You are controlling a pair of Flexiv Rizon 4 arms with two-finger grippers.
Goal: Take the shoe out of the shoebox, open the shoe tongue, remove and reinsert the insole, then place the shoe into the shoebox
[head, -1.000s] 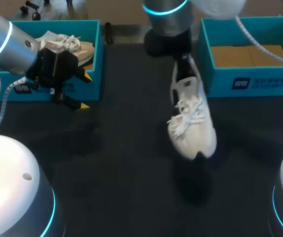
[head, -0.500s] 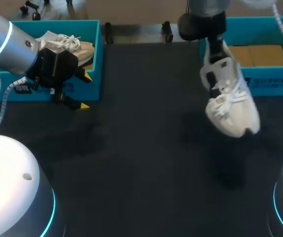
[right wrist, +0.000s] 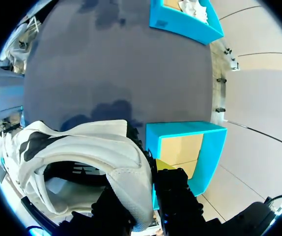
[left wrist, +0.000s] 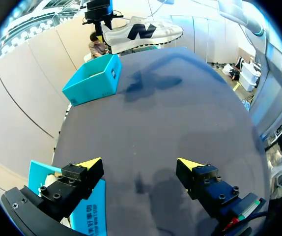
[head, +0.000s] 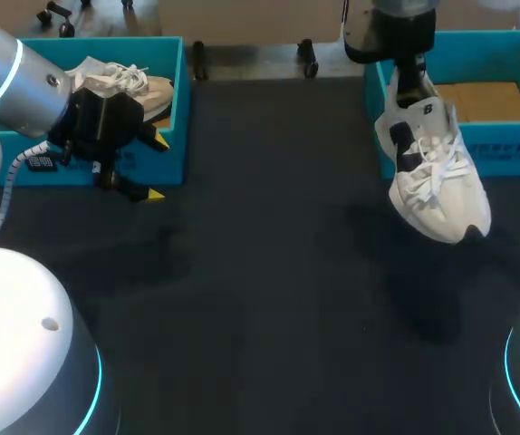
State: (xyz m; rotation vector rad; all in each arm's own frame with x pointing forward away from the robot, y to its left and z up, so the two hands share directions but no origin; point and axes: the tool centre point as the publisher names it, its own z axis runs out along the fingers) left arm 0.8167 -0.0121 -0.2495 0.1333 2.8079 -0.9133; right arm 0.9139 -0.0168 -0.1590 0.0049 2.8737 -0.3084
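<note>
head view: white sneaker (head: 432, 181) hangs heel up, toe down, at the right shoebox's (head: 505, 149) near corner
right fingers (right wrist: 173, 191): clamped on its heel collar
left fingers (left wrist: 89, 164): wide apart, empty, far off
next, I reckon: box just behind shoe, long axis near vertical

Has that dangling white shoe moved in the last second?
Yes. The white shoe moved rightward, closing the gap to the right-hand blue shoebox, and now hangs beside the box's front corner.

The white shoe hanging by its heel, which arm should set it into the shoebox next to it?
Right. The right gripper is shut on the heel of the shoe, just beside that shoebox. The left gripper sits open across the table, holding nothing.
</note>
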